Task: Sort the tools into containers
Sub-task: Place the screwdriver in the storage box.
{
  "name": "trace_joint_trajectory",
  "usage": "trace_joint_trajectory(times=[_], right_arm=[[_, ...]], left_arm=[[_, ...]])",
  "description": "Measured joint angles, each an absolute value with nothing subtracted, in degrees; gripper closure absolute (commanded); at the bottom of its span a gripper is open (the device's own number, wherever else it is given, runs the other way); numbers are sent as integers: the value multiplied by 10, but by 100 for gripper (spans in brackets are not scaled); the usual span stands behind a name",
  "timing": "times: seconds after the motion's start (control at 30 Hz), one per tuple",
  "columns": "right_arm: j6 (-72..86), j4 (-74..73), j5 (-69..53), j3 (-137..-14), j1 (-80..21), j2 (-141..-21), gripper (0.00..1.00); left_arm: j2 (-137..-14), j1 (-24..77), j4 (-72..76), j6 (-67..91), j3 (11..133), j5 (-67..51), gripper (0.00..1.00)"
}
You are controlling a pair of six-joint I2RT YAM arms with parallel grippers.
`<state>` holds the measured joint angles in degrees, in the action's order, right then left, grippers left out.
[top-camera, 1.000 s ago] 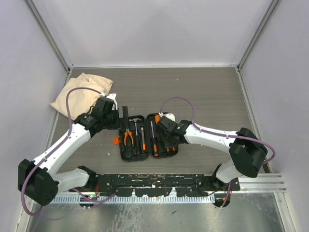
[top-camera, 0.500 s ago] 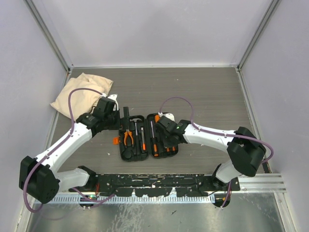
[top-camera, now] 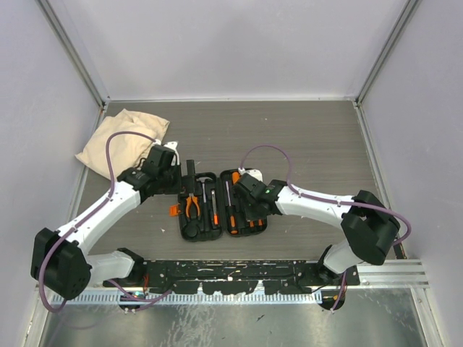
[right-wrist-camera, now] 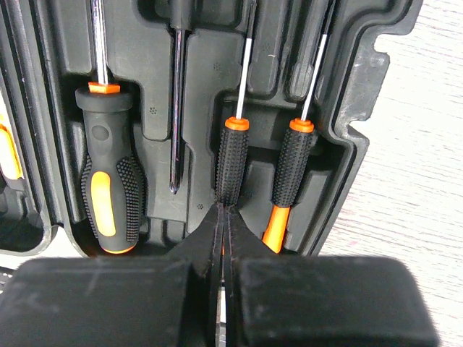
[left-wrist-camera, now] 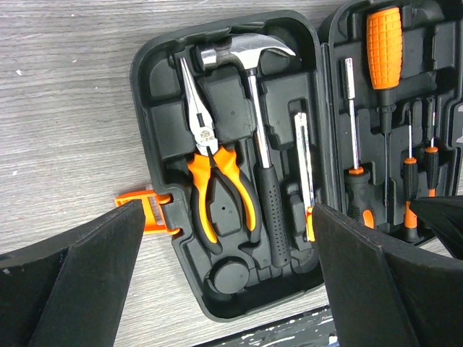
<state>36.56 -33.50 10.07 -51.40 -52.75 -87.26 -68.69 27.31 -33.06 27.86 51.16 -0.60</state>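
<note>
Black tool case (top-camera: 192, 230) open flat in the middle of the bench (top-camera: 311, 137), two halves side by side, left and right. Orange latch (left-wrist-camera: 148, 213) sticking out from the left edge.

In the left half, seated in moulded slots: orange-handled pliers (left-wrist-camera: 206, 137) with nose pointing far, claw hammer (left-wrist-camera: 257, 130) just to their right with head at the far end, and a slim steel bar (left-wrist-camera: 304, 159) further right. In the right half: fat orange-handled screwdriver (left-wrist-camera: 383, 36) at the far end, black-and-orange screwdriver (right-wrist-camera: 108, 188) on the left side, then a bare steel shaft (right-wrist-camera: 176, 108), then two small screwdrivers, the left small screwdriver (right-wrist-camera: 231, 163) and the right small screwdriver (right-wrist-camera: 293, 163), lying parallel with tips pointing far.

Left arm (top-camera: 108, 210) reaching in from the left, left jaws spread wide above the left half of the case, one finger (left-wrist-camera: 79, 282) out over the latch side, the other near the hinge line, pinching nothing.

Right arm (top-camera: 311, 206) reaching in from the right, right jaws pressed together low over the near end of the right half, tips right at the butt of the left small screwdriver; contact with the handle not clear.

Beige cloth bag (top-camera: 123, 141) crumpled at the far left of the bench, well apart from the case.
</note>
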Motion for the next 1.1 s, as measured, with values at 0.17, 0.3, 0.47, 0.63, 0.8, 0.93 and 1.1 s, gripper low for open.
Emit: trace_joint_trajectory(times=[0.17,0.3,0.47,0.63,0.8,0.93,1.1], right_arm=[[366,-334,100,-508,-528,-877,99],[366,-334,102,-508,-531,-882,99],[366,-329,109,-506,-538,-891,99],[366,-325,110,-507,-541,-893,99],[366,-324,113,-508,-545,-893,99],[364,-334,114,-525,-550,-884,88],[352,-375,127,-552,-564,-877,75]], left_arm=[[-694,273,-330,279,512,-9,1],[-696,273,-329,279,512,-9,1],[-707,273,-328,279,512,-9,1],[-709,273,-328,279,512,-9,1],[-709,273,-328,278,512,-9,1],[-709,273,-328,278,512,-9,0],[-699,273,-328,278,512,-9,2]])
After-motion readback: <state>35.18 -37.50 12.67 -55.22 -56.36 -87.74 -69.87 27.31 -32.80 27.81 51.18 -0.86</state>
